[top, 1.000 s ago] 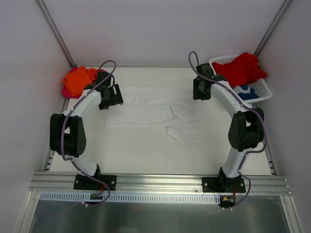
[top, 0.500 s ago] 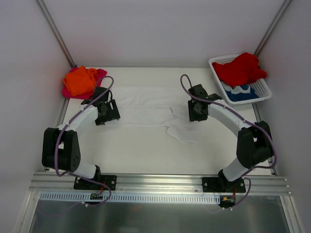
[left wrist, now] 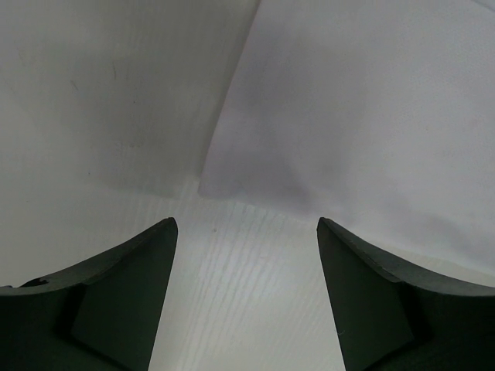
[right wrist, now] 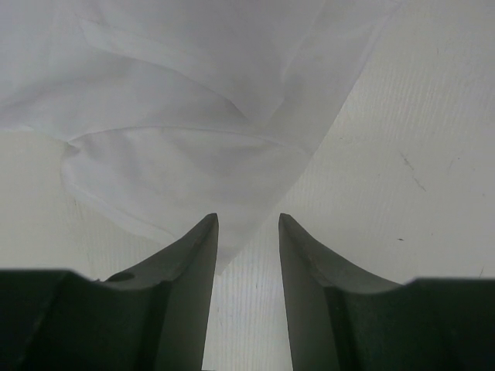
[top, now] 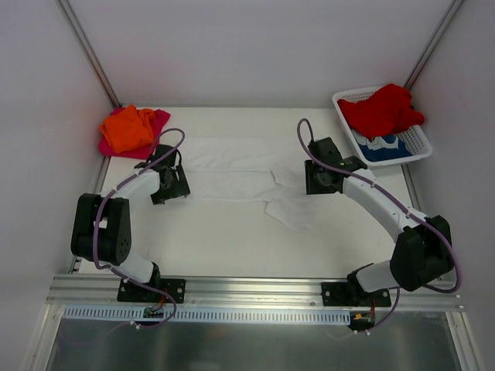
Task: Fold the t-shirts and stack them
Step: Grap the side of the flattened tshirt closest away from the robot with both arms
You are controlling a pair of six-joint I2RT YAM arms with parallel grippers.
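White shirt (top: 232, 174) lies spread across the middle of the table (top: 224, 239), partly folded, with a loose flap at its near right. Left gripper (left wrist: 246, 224) hangs open at the shirt's near left corner, nothing between its jaws. Right gripper (right wrist: 247, 220) is open too at the shirt's right edge, where a cloth tip just reaches the gap. Orange shirt (top: 128, 127) lies on pink shirt (top: 158, 117) at the far left. Red shirt (top: 383, 108) and blue-and-white shirt (top: 387, 145) lie in the basket (top: 418, 147) at the far right.
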